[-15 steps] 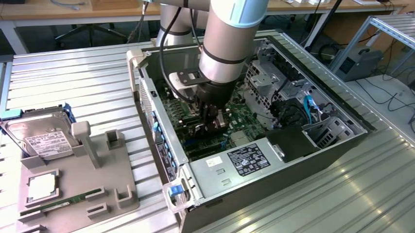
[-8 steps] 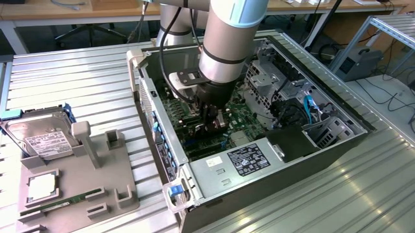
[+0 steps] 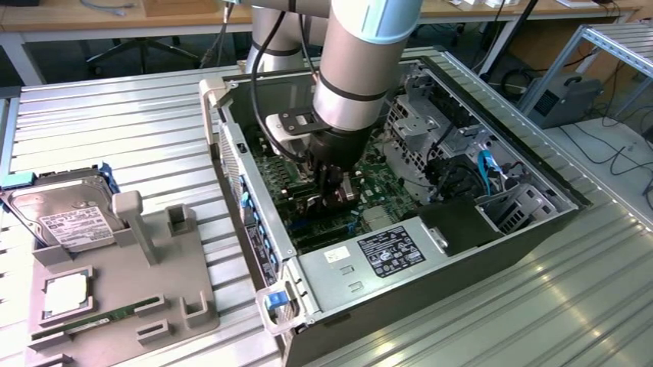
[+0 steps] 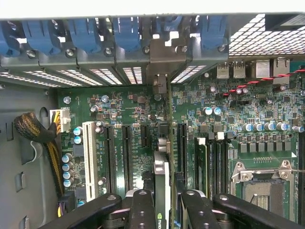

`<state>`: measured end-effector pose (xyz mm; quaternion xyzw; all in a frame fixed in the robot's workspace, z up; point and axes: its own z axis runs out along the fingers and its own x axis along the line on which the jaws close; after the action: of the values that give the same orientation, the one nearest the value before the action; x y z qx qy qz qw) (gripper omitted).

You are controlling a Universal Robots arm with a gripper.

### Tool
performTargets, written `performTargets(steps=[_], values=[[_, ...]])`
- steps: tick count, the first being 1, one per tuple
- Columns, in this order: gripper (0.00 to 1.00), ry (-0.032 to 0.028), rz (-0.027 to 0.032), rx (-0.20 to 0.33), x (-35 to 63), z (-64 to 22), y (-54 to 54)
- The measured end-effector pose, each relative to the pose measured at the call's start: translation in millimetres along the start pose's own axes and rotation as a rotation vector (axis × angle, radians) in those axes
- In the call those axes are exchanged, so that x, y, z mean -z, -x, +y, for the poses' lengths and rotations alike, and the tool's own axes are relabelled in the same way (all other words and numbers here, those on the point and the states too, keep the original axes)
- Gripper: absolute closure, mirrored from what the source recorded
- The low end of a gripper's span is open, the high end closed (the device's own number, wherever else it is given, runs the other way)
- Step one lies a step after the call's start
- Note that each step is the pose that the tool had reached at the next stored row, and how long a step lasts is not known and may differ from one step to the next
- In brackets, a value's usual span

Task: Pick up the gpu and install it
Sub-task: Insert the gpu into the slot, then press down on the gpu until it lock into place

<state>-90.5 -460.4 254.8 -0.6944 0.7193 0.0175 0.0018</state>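
Observation:
My gripper [image 3: 332,193] is down inside the open computer case [image 3: 531,229], shut on the gpu [image 3: 345,191]. In the wrist view the gpu [image 4: 161,174] stands edge-on between the two black fingers [image 4: 142,210], a thin dark card with a green logo at its near end. Its silver bracket [image 4: 159,62] runs up to the row of rear slot openings under the blue latches [image 4: 126,33]. The card stands over the green motherboard [image 4: 119,109], between two long black slots [image 4: 182,148]. Whether its edge sits in a slot is hidden by the card itself.
A grey fixture [image 3: 153,306] at the exterior view's left holds a silver hard drive [image 3: 66,218], a processor [image 3: 63,294] and a green memory stick [image 3: 102,315]. In the case are the power supply [image 3: 393,252], a drive cage [image 3: 521,202] and a braided cable bundle [image 4: 35,131].

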Motion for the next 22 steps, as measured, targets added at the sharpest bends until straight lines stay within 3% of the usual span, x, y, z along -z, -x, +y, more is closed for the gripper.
performTargets(steps=[1, 3, 7, 8, 11, 13, 17, 19, 22], values=[[0.72, 0.0, 0.0, 0.0, 0.0, 0.1, 0.0], [0.6, -0.0001, 0.0002, 0.0, 0.1, 0.0, 0.0], [0.6, -0.0001, 0.0003, 0.0, 18.0, 0.4, 0.5], [0.6, -0.0002, 0.0002, 0.0, 23.7, 0.5, 0.6], [0.6, -0.0001, 0.0004, 0.0, 56.4, 1.2, 1.5], [0.6, -0.0003, 0.0012, 0.0, 64.5, 1.4, 1.7], [0.6, -0.0002, 0.0019, 0.0, 65.4, 0.5, 2.0], [0.6, -0.0002, 0.0019, 0.002, 65.5, -7.1, 3.0], [0.6, -0.0002, 0.0019, 0.002, 65.5, -7.1, 3.0]])
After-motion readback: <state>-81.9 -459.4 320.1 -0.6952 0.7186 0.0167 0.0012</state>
